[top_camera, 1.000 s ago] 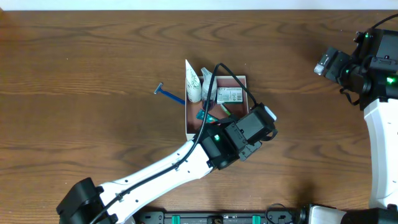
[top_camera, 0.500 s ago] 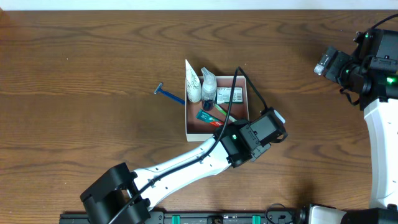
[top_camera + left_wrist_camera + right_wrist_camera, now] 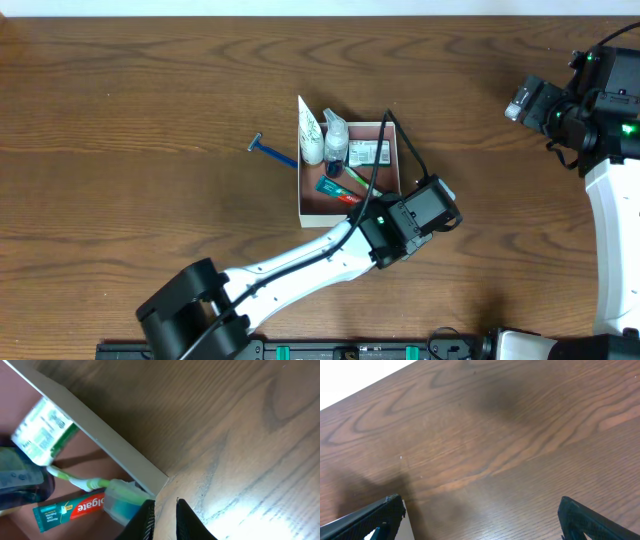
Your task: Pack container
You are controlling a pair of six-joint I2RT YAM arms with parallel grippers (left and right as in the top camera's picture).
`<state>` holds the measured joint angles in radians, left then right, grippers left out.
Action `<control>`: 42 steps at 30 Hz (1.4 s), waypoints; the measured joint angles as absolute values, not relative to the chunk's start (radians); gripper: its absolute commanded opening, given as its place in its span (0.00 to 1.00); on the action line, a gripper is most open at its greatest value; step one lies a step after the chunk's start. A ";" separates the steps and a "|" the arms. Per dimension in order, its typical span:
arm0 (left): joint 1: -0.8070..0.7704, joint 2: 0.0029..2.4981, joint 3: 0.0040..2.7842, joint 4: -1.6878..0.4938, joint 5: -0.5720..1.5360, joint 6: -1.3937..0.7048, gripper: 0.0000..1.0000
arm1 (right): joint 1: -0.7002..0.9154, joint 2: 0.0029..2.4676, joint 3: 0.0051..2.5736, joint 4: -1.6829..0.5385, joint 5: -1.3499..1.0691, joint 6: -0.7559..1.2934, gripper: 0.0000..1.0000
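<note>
Left end effector (image 3: pixel 165 506), nearly closed and empty, sits just beside the container's (image 3: pixel 102 444) corner; right end effector (image 3: pixel 480 502), wide open, is well away.

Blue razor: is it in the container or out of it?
Out. The blue razor lies flat on the table, outside the container and next to its outer wall, in the overhead view.

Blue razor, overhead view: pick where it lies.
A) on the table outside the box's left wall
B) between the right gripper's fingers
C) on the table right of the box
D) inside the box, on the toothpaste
A: the blue razor lies on the bare wood of the table, outside the left wall of the container, while the toothpaste tube sits inside.
</note>
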<state>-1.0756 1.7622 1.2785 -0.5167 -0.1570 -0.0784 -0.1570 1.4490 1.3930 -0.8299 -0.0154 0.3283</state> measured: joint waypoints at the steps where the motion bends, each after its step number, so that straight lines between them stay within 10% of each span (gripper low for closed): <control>1: -1.076 1.768 1.279 -0.517 -0.157 -0.078 0.17 | -0.157 1.449 1.393 -0.830 -0.015 0.328 0.99; 34: -0.980 1.778 1.279 -0.505 -0.208 -0.078 0.17 | -0.157 1.449 1.393 -0.830 -0.015 0.328 0.99; 42: -0.982 1.776 1.280 -0.370 -0.217 -0.082 0.43 | -0.157 1.449 1.393 -0.830 -0.015 0.328 0.99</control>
<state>-0.9825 1.7760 1.2800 -0.3698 -0.2173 -0.0822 -0.1570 1.4490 1.3930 -0.8299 -0.0154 0.3283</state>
